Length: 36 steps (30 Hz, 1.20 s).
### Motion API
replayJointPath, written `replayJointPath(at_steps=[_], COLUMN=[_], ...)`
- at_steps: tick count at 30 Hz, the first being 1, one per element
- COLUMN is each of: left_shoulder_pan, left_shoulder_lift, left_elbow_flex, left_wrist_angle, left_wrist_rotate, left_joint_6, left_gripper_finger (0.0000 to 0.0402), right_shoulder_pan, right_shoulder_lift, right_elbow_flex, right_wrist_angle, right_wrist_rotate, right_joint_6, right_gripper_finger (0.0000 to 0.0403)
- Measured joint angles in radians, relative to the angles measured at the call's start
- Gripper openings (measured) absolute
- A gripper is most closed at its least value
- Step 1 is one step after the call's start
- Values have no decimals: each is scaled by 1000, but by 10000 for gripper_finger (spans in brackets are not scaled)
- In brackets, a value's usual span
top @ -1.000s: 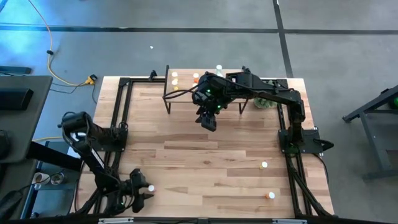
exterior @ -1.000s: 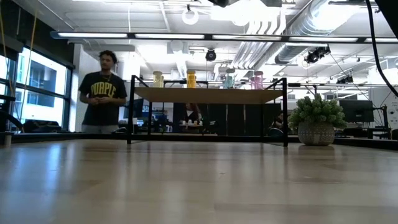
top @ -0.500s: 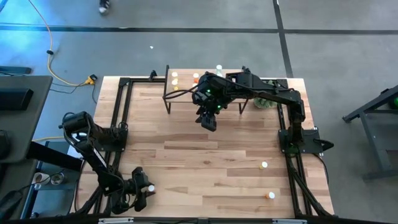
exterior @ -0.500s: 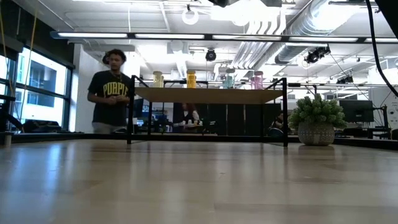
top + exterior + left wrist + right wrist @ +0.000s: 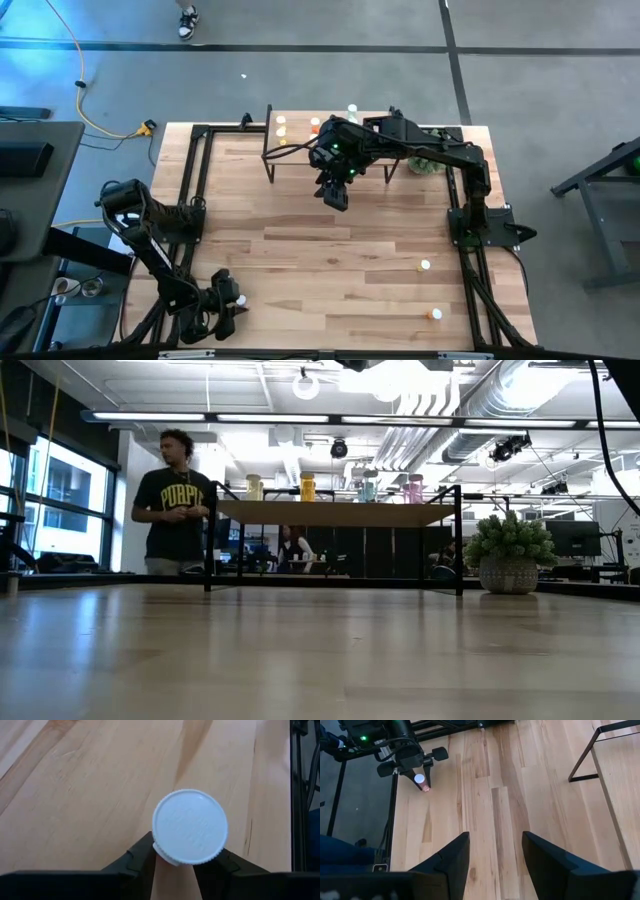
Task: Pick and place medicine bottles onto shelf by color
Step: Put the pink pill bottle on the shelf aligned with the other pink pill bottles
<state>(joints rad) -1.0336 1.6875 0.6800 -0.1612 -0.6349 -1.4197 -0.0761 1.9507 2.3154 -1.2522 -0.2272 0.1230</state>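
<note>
While the left gripper point(image 5: 237, 305) sat low at the table's point(image 5: 330, 240) near-left corner, its jaws were closed on a pink medicine bottle point(image 5: 421, 781), white cap point(image 5: 190, 826) facing the wrist camera and long axis running along the fingers. The right gripper point(image 5: 337, 195) hung before the shelf point(image 5: 335, 513), jaws open and empty. At least six bottles stood upright on the shelf; three more lay on the table.

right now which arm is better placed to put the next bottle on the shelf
Left. The left gripper is already shut on a white-capped bottle at the table's near left corner. The right gripper hangs open and empty beside the shelf, so it would first have to fetch one.
</note>
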Motion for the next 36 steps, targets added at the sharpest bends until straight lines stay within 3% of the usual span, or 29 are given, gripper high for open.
replayJointPath(at_steps=[11,18,23,30,36], left_shoulder_pan=[0,55,130,261,405], left_shoulder_lift=[-2,-81,-191,-342,-458], left_elbow_flex=[0,0,0,0,0], left_wrist_angle=[1,2,-3,-76,-90], left_wrist_rotate=[-24,63,140,200,253], left_joint_6=[-19,-18,80,238,425], left_gripper_finger=[93,93,93,93,93], right_shoulder_pan=[0,0,1,25,60], right_shoulder_lift=[0,0,0,0,0], right_elbow_flex=[0,0,0,0,0], right_wrist_angle=[3,86,109,134,182], right_wrist_rotate=[0,-87,-176,-170,-170], right_joint_6=[0,18,3,-77,-79], right_gripper_finger=[171,171,171,175,208])
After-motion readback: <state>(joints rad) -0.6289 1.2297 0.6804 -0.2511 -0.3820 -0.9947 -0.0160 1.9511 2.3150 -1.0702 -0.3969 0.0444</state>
